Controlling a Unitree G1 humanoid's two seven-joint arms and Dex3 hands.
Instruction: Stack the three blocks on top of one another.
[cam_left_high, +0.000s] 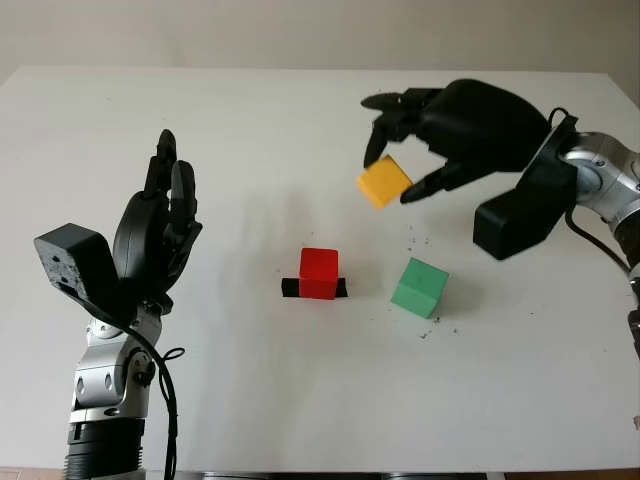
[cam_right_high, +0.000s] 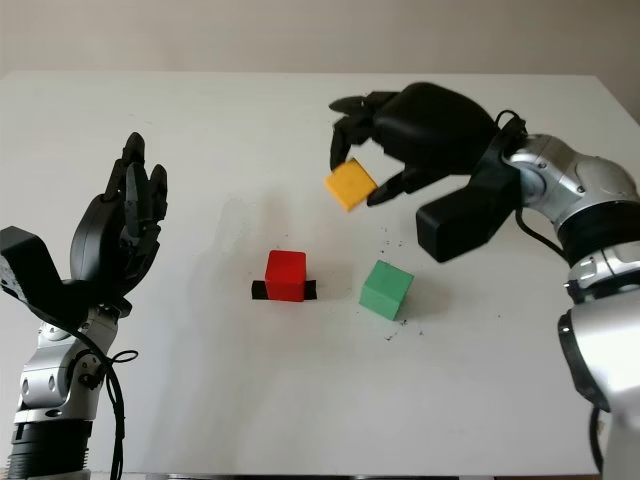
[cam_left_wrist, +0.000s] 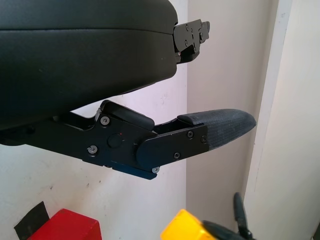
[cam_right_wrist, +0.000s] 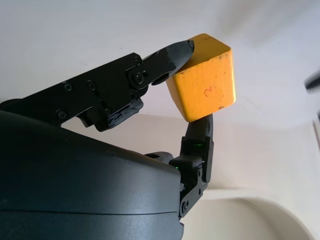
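White bench (cam_left_high: 250, 400), surface matte. Red block (cam_left_high: 320, 273) sits near centre on a strip of black tape (cam_left_high: 289, 289) whose ends show at both sides. Green block (cam_left_high: 419, 287) stands just right of it, apart, amid scattered dark specks (cam_left_high: 432, 330).

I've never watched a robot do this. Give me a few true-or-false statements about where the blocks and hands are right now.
1. The right hand holds the yellow block above the table. True.
2. The green block sits on top of the red block. False: it stands beside it, apart, on the table.
3. The red block stands on a strip of black tape. True.
4. The left hand grips the red block. False: it is open, raised at the table's left side.
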